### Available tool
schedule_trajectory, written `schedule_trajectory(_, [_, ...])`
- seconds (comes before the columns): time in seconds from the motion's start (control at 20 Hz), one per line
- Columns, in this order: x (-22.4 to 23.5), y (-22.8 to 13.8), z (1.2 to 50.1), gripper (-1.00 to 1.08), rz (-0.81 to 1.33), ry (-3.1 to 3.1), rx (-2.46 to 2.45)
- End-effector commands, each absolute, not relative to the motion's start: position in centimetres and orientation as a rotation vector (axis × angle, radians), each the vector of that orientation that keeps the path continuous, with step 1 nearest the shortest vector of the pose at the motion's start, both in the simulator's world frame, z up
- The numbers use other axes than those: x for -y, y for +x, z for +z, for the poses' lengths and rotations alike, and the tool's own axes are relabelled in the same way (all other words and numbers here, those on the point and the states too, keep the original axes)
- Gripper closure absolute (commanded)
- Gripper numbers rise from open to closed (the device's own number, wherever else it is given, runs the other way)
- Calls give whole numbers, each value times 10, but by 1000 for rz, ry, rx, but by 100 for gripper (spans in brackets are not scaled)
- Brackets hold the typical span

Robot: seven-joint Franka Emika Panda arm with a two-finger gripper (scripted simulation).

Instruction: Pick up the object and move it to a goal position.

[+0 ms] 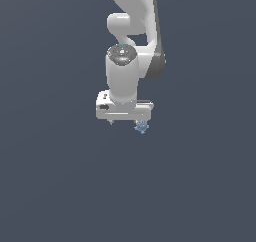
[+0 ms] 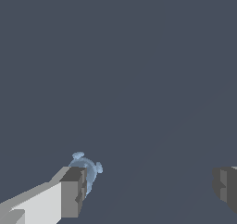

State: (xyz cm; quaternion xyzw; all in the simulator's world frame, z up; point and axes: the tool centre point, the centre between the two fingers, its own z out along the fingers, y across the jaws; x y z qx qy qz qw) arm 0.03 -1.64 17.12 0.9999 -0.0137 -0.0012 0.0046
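Fingers [image 2: 73, 193] partly hiding lump [image 2: 89, 169]

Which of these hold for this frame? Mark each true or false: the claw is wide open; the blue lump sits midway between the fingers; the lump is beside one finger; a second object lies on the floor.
1. The claw is wide open. True.
2. The blue lump sits midway between the fingers. False: it is off to one side.
3. The lump is right beside one finger. True.
4. A second object lies on the floor. False: only the lump shows.
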Motion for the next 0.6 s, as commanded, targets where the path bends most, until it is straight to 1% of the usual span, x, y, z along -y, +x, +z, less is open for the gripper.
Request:
schedule_trajectory(0.0, [16,0,171,-92,-4,3132,43])
schedule_trajectory(0.15, [21,0,171,-92,-6,3131,57])
schedule_trajectory(0.55, [50,-3,168,-92,-26,3125,148])
